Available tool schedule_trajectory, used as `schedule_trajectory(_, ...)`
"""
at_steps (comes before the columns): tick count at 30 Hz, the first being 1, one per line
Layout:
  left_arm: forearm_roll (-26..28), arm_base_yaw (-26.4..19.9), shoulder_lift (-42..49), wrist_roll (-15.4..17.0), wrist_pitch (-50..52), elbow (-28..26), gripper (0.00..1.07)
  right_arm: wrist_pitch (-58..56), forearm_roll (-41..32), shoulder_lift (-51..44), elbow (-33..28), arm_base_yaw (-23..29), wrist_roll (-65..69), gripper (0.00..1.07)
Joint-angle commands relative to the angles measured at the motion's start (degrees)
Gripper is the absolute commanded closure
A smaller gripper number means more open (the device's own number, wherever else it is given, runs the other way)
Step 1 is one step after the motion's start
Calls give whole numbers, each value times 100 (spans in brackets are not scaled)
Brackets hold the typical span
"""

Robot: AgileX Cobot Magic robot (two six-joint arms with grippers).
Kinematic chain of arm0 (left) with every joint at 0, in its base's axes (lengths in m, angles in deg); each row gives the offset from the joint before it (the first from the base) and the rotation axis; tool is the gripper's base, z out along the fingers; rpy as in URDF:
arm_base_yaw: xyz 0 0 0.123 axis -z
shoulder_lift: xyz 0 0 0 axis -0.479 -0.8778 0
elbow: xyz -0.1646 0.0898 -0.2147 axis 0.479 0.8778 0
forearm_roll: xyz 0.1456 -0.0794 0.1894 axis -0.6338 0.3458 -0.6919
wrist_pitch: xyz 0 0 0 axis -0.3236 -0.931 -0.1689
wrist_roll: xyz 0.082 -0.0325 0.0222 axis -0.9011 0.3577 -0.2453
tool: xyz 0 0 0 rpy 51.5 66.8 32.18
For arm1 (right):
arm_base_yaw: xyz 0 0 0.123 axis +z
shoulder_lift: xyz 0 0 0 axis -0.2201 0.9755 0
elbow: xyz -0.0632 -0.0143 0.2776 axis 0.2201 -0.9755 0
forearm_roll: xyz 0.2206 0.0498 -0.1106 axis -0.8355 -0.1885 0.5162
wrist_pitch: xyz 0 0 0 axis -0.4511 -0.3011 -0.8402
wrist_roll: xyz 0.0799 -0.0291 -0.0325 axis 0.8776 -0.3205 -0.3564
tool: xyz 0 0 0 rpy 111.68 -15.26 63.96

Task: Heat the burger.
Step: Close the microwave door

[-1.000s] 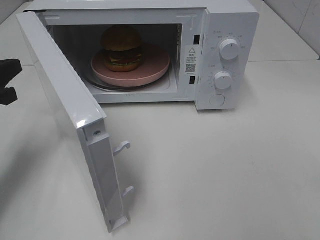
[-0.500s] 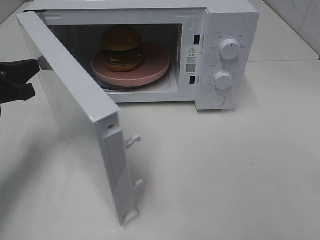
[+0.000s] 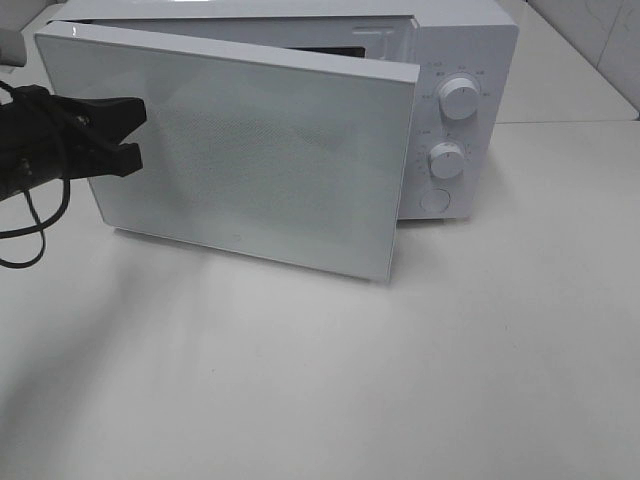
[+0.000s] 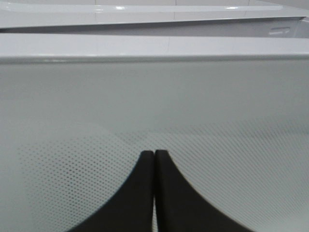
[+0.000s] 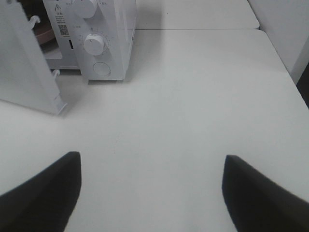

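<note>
Shut and empty, the left gripper (image 3: 138, 132) is held against the microwave's (image 3: 465, 60) nearly closed door (image 3: 250, 150), which should be pushed evenly until latched, with the burger hidden behind it, presumably inside.

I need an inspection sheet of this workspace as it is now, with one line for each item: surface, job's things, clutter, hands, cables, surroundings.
Surface: white table, no spills seen.
Job's things: burger hidden behind the microwave door. The door is nearly closed but not latched. An edge of the pink plate shows through the gap in the right wrist view.
Clutter: nothing seen.
Hands: left hand is shut, with its tips at the door's outer face, apparently touching it. Right hand is open and empty above the table.
Cables: black cable hangs in a loop below the left arm.
Surroundings: white tiled wall behind the table.
</note>
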Motion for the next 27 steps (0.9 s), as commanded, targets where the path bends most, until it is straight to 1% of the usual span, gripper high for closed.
schedule_trajectory(1, 183, 155, -80, 46, -23, -143, 107, 40, -17, -178, -11, -29, 6, 36)
schedule_trajectory(3, 298, 321, -183, 74, -149, -292, 107, 40, -17, -178, -11, -29, 6, 36)
schedule_trajectory(4, 298, 321, -183, 74, -149, -292, 107, 40, -17, -178, -11, -29, 6, 36)
schedule_trajectory(5, 367, 441, -235, 103, -315, -401, 107, 40, -17, -178, -11, -29, 6, 36)
schedule_trajectory(10, 413, 670, -378, 126, -476, -625, 107, 40, -17, -178, -11, -29, 6, 36)
schedule_trajectory(11, 487, 791, -458, 126, -539, -773, 107, 40, -17, -178, -11, -29, 6, 36)
schedule_trajectory(12, 487, 791, -458, 126, -539, -773, 107, 40, -17, -178, -11, -29, 6, 36)
schedule_trajectory(13, 613, 894, -521, 120, -636, -940, 107, 40, -17, -178, -11, -29, 6, 36)
schedule_trajectory(15, 676, 934, -561, 120, -642, -1008, 107, 40, -17, -178, -11, -29, 6, 36)
schedule_trajectory(16, 773, 1008, -630, 120, -688, -1152, 107, 40, -17, -178, -11, -29, 6, 36)
schedule_trajectory(17, 773, 1008, -630, 120, -688, -1152, 107, 40, -17, -178, -11, -29, 6, 36)
schedule_trajectory(19, 945, 1112, -733, 103, -837, -1364, 107, 40, -17, -178, -11, -29, 6, 36)
schedule_trajectory(20, 945, 1112, -733, 103, -837, -1364, 107, 40, -17, -178, -11, -29, 6, 36)
schedule_trajectory(21, 974, 1175, -819, 103, -940, -1518, 107, 40, -17, -178, -11, -29, 6, 36)
schedule_trajectory(25, 980, 1283, -922, 92, -1031, -1719, 107, 40, -17, -178, -11, -29, 6, 36)
schedule_trajectory(27, 1003, 1375, -1043, 80, -1089, -1960, 107, 40, -17, -178, -11, -29, 6, 36)
